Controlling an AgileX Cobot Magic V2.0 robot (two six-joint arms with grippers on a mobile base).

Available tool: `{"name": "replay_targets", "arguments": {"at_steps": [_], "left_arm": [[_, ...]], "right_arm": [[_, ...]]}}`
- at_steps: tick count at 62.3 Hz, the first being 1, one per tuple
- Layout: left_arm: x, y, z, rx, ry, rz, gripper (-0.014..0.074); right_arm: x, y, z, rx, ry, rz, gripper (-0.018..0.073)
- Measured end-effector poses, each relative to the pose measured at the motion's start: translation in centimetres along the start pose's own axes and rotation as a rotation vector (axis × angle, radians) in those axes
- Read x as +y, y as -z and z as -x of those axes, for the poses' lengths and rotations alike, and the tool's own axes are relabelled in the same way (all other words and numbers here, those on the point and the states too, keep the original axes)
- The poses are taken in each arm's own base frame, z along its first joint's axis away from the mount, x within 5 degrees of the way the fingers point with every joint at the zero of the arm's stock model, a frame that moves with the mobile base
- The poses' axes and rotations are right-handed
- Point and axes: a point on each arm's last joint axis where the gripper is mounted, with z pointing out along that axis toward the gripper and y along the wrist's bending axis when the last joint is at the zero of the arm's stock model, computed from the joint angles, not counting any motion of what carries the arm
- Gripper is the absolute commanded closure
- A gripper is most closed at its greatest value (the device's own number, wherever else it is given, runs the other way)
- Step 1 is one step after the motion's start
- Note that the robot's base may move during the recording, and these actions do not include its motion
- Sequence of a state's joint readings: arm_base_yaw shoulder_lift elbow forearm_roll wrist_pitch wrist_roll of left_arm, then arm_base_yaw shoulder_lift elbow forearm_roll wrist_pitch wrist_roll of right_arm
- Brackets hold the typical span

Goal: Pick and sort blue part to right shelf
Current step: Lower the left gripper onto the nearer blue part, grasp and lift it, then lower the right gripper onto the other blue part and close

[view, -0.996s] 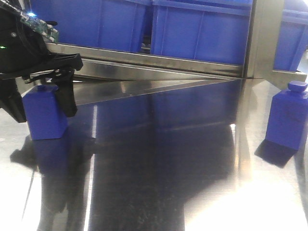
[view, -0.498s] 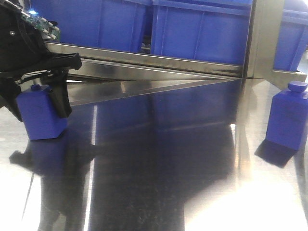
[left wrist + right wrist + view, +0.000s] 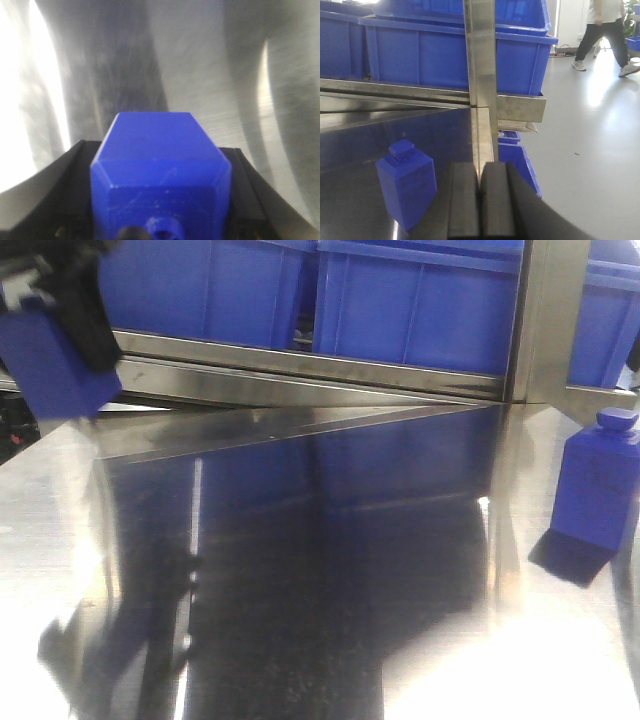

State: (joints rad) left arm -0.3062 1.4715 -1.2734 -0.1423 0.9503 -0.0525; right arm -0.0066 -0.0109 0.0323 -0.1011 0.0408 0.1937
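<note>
Spanning the whole foreground of the front view, the steel table (image 3: 330, 570) is polished and reflective, with dark reflections across its middle. Behind it runs the right shelf (image 3: 320, 368), a stainless rack whose flat front rail crosses the view. Large blue bins (image 3: 420, 310) stand on the rack side by side, and an upright post (image 3: 545, 320) rises at the right. In the right wrist view a grey floor (image 3: 580, 130) lies beyond the table edge, and a person (image 3: 605, 30) is in mid-stride far back. The left gripper (image 3: 160, 190) sits at the top left corner of the front view, blurred and partly cut by the frame. Its black fingers (image 3: 75, 190) are clamped on either side of the held blue part (image 3: 160, 150). This part hangs tilted, clear of the table surface and in front of the shelf rail at its left end. The right gripper (image 3: 480, 200) has its two pads pressed flat together with nothing between them, low over the table in line with the post. The second blue part (image 3: 600, 480) stands upright on the table at the far right, cap uppermost, near the foot of the post and just to the left of the right gripper.
</note>
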Motion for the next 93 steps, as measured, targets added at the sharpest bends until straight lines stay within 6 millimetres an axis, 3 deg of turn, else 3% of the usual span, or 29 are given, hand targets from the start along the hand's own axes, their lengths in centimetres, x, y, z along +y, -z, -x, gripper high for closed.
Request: {"name": "replay_targets", "arguments": {"at_steps": [17,26,36,40,49,53,58,72,83,93], "left_arm": [[0.2,6.1,-5.1,-0.308,-0.082,-0.014,0.0198],[0.5,7.6,-8.1,-0.432,-0.103,-0.015,0.0198],[0.9,7.8,-11.0,-0.499,-0.104,-0.014,0.0200],[1.1,7.8,-11.9,-0.519,-0.104,-0.015,0.0200],[1.3,8.0,-13.4,-0.551,-0.107,-0.016,0.0200],[1.3,8.1,-13.7,-0.559,-0.107,-0.017,0.0200],[1.3,8.3,-13.8,-0.574,-0.110,-0.017,0.0200],[1.3,8.4,-13.9,-0.582,-0.112,-0.017,0.0200],[1.3,8.4,-13.9,-0.585,-0.112,-0.017,0.0200],[1.3,8.4,-13.9,-0.585,-0.112,-0.017,0.0200]], "right_arm": [[0.0,0.0,0.2,-0.022,0.000,0.004,0.0502],[0.1,0.1,0.7,-0.015,-0.015,0.001,0.0502],[0.3,0.4,4.0,-0.015,-0.024,-0.005,0.0489],[0.4,0.2,5.5,0.014,-0.025,-0.012,0.0442],[0.7,-0.8,8.9,0.103,-0.027,-0.029,0.0212],[0.8,-1.6,10.5,0.154,-0.029,-0.038,0.0102],[0.9,-2.8,12.4,0.223,-0.030,-0.051,0.0037],[1.4,-7.4,16.3,0.502,0.079,-0.049,0.0017],[2.8,-12.2,17.4,0.782,0.251,0.083,0.0017],[4.0,-17.0,16.2,1.030,0.367,0.286,0.0017]]}}
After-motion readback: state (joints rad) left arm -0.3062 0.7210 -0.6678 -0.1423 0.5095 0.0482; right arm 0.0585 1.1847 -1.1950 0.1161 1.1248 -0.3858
